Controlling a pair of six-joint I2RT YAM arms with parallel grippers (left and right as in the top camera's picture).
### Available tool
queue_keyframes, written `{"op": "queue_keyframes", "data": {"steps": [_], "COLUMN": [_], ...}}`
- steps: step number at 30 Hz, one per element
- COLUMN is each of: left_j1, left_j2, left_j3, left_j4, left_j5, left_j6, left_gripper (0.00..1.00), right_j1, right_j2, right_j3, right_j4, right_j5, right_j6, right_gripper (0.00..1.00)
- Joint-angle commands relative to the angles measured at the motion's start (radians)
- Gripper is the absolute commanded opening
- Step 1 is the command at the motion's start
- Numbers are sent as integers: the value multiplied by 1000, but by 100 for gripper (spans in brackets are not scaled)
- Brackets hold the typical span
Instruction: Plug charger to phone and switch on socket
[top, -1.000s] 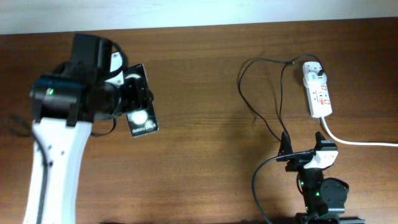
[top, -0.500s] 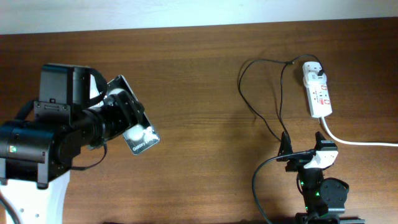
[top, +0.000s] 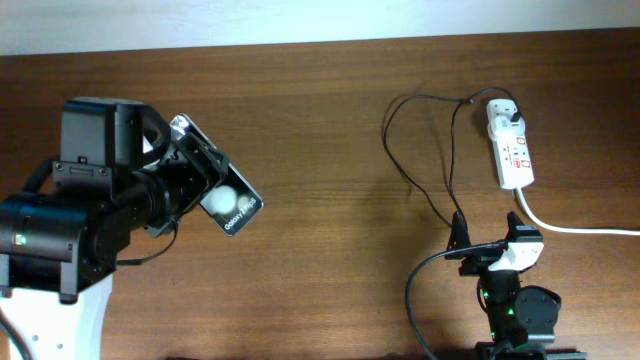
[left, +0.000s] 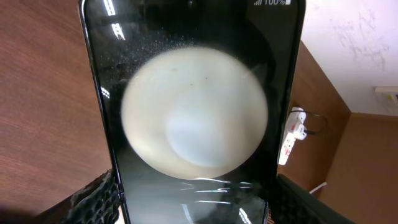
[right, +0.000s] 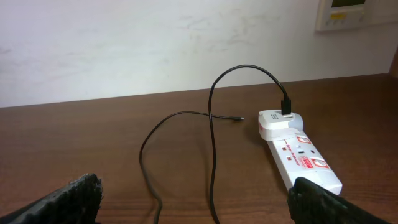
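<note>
left hand (top: 200, 182) clamped on the phone (top: 232, 200), right hand (top: 490, 245) empty by the charger (top: 420, 170)

the left hand (left: 193, 208) grips the phone (left: 193, 112) by its long edges over the left part of the brown worktop (top: 330, 110). the glossy black slab is tilted, with a big pale round glare across it and small white lettering at its lower end. well apart on the right, the socket (top: 515, 158) lies flat with its thick white cord (top: 570, 228) running off to the edge. the charger's white adapter (right: 277, 123) sits in the socket's (right: 305, 163) far end, and its thin black cable (right: 211, 124) loops over the worktop, the plug tip (right: 239, 118) lying loose just beside the adapter. the right hand (right: 199, 208) has its fingers (right: 74, 199) spread wide apart, holding nothing, near the cable.
</note>
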Motion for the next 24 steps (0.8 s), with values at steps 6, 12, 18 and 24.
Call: {"op": "queue_keyframes", "data": {"steps": [6,12,18,24], "left_j1": [6,6,6,6], "left_j2": [75,92,120,176], "left_j3": [-3,-3,-3,-3], "left_j4": [3,-1,2,10], "left_j5": [-119,143,233,285], "left_j6": [159,183,134,111], "left_gripper": [45,45,45,45], "right_j1": [5,5,5,5], "right_j2": [-8,-8,-6,-6], "right_j3": [-5,-5,-5,-5], "right_j4": [-5,-5,12,20], "right_j5": [-2,-2,-199,-705], "right_j6": [3,3,446,994], "right_gripper": [98,99,98,98]}}
